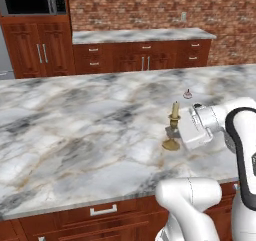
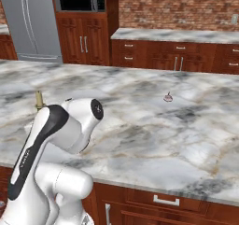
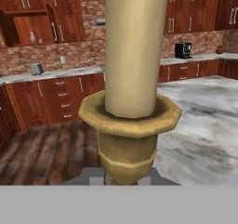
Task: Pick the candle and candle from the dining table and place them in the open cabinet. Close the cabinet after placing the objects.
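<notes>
Over the bench [image 1: 75, 130], left of the arm, the brass candle [image 1: 173, 127] is held with its round base off the marble. The hand [image 1: 172, 131] comes in from the right, shut on the stem; it looks gripped and already lifted. Farther right and back, the small second candle [image 1: 188, 94] sits untouched. So neither candle is stowed, and the cabinet has yet to be closed.

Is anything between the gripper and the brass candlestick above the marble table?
Nothing visible: the gripper is already shut on the brass candlestick's stem, held above the marble table. The small pinkish candle sits apart, farther back.
</notes>
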### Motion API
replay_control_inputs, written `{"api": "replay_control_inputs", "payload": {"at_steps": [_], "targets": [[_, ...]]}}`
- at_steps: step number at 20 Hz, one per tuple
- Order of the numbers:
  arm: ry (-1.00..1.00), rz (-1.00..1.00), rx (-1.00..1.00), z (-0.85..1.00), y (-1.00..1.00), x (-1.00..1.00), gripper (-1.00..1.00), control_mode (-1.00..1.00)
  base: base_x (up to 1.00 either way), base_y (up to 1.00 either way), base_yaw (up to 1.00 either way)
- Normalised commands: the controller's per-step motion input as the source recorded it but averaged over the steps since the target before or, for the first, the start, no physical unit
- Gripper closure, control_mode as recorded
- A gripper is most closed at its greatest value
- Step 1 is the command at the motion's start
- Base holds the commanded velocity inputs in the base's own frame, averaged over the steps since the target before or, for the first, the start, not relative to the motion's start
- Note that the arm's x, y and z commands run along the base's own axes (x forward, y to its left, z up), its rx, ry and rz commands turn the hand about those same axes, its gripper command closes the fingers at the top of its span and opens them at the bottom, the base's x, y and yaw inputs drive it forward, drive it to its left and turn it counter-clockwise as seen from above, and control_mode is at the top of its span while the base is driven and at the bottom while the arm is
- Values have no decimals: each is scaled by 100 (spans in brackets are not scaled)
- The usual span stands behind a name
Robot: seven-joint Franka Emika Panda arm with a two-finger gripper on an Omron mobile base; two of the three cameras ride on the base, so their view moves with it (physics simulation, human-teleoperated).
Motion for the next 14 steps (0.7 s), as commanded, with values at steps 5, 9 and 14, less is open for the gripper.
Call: {"api": "replay_control_inputs", "payload": {"at_steps": [5,9,14], "targets": [[30,-11,0,46,9,-49,100,-100,0,0,0],[30,-18,-2,0,2,-14,100,-100,0,0,0],[-12,-2,0,0,1,-23,100,-100,0,0,0]]}}
